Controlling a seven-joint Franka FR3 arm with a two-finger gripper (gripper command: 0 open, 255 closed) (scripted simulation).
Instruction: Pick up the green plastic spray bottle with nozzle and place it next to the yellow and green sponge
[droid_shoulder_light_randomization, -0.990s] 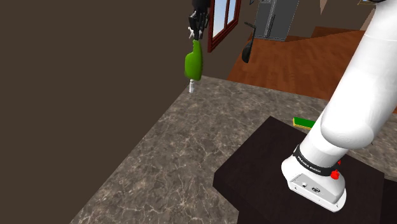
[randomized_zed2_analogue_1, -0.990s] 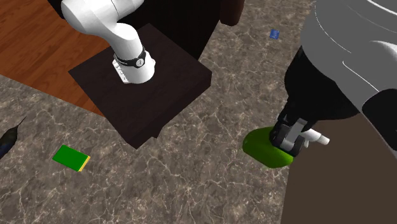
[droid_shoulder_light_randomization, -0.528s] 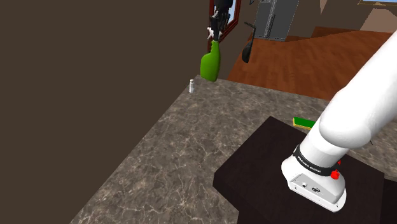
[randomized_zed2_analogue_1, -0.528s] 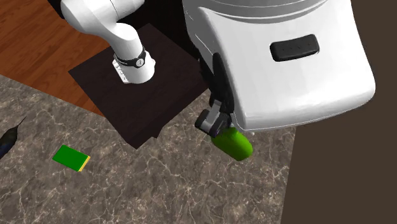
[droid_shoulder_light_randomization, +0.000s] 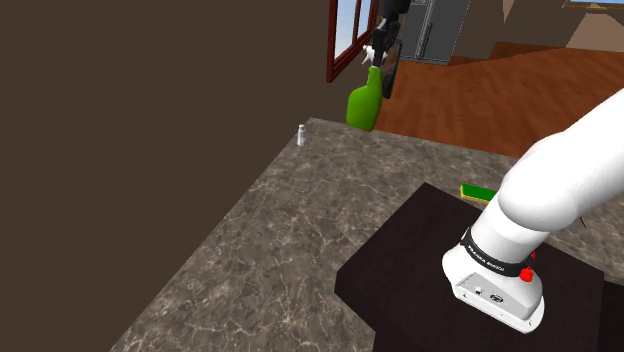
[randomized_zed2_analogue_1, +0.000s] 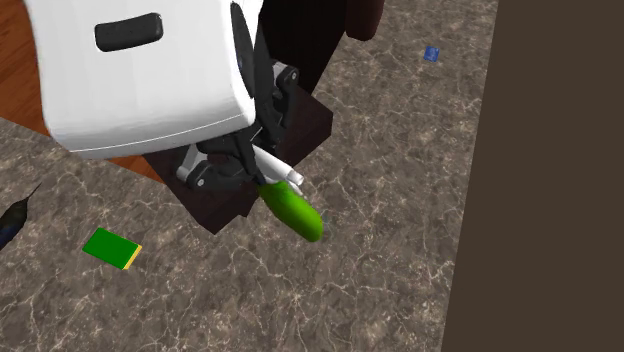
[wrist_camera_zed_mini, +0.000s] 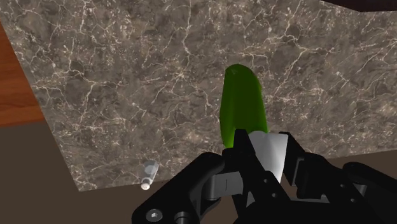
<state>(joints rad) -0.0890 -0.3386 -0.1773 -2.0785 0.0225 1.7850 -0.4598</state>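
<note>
While the pincer (droid_shoulder_light_randomization: 374, 60) hangs high over the marbled surface (droid_shoulder_light_randomization: 300, 240), one green spray bottle (droid_shoulder_light_randomization: 363, 105) dangles straight beneath it, clear of the stone, with its rounded base lowest and its white head uppermost. In the wrist view the two black fingers (wrist_camera_zed_mini: 240, 145) are closed against that white head, one on each side, so the pincer is clamped on the bottle's top and the green body stretches away from the fingertips.

One sponge (droid_shoulder_light_randomization: 478, 192), green with a yellow edge, lies flat on the surface well apart from the pincer, just beside the dark stand (droid_shoulder_light_randomization: 420, 250). From the second exterior view it sits off past the stand's corner from the pincer (randomized_zed2_analogue_1: 258, 172) and the bottle (randomized_zed2_analogue_1: 293, 211). Marbled stone lies between the sponge and the spot under the pincer.

One small pale bottle (droid_shoulder_light_randomization: 301, 134) stands on the surface near the brown wall (droid_shoulder_light_randomization: 150, 120), below and to one side of the pincer. One small blue item (randomized_zed2_analogue_1: 431, 53) lies on the stone, well apart from the pincer. A red-framed window (droid_shoulder_light_randomization: 345, 35) stands just behind the pincer.
</note>
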